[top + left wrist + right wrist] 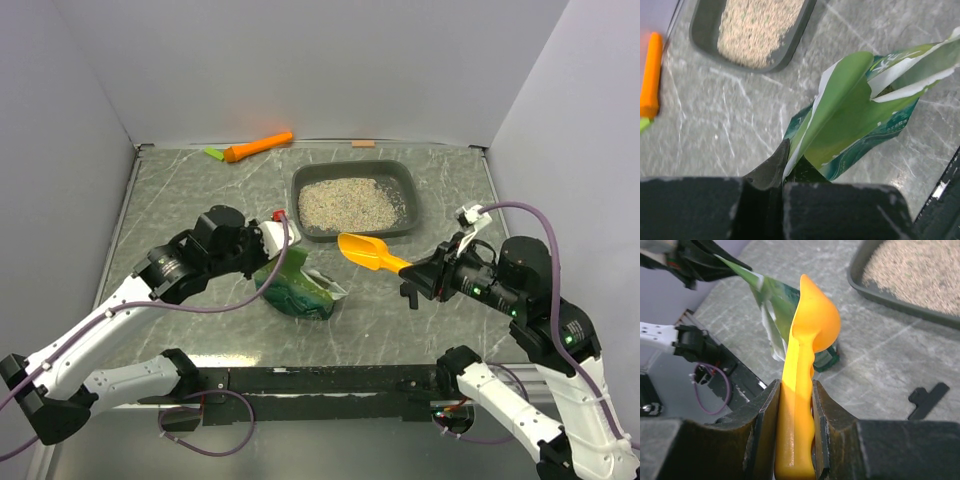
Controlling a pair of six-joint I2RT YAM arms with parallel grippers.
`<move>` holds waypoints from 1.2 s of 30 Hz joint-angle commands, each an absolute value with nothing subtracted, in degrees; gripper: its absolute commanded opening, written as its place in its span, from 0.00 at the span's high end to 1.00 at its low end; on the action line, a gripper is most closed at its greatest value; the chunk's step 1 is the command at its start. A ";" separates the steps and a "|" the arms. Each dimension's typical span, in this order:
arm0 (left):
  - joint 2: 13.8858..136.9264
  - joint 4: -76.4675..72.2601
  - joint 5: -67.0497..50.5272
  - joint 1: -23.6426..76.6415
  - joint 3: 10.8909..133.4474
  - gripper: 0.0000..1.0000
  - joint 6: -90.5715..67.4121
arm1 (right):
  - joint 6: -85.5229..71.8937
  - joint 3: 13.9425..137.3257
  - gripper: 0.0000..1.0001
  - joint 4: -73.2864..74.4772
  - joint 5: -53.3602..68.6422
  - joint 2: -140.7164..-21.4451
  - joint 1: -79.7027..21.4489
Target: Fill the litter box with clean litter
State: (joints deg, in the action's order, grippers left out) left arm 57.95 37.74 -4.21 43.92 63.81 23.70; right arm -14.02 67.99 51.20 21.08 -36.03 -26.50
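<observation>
The dark grey litter box [303, 180] stands at the back centre and holds a layer of beige clean litter [348, 204]; both also show in the left wrist view [702, 35] [757, 27] and the right wrist view [860, 282] [920, 272]. My left gripper [272, 240] is shut on the top edge of the green-teal bag [293, 287], whose open mouth shows in the left wrist view [855, 110]. My right gripper [418, 270] is shut on the handle of the orange scoop [365, 251], held between the bag and the box; its bowl [815, 315] looks empty.
An orange carrot-shaped toy [255, 147] with a green end lies at the back left near the wall. A small black clip [927, 396] lies on the marble table right of the scoop. Grey walls close three sides; a black rail runs along the near edge.
</observation>
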 commanded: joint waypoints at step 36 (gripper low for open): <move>42.80 34.37 4.66 45.53 53.88 0.99 5.27 | -6.42 87.28 1.00 52.82 19.24 -60.12 -41.13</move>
State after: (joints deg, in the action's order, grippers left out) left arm 43.83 38.52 6.87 45.30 54.78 7.14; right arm -8.03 84.53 53.71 17.63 -60.16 -40.40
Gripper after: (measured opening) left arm 0.021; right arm 0.340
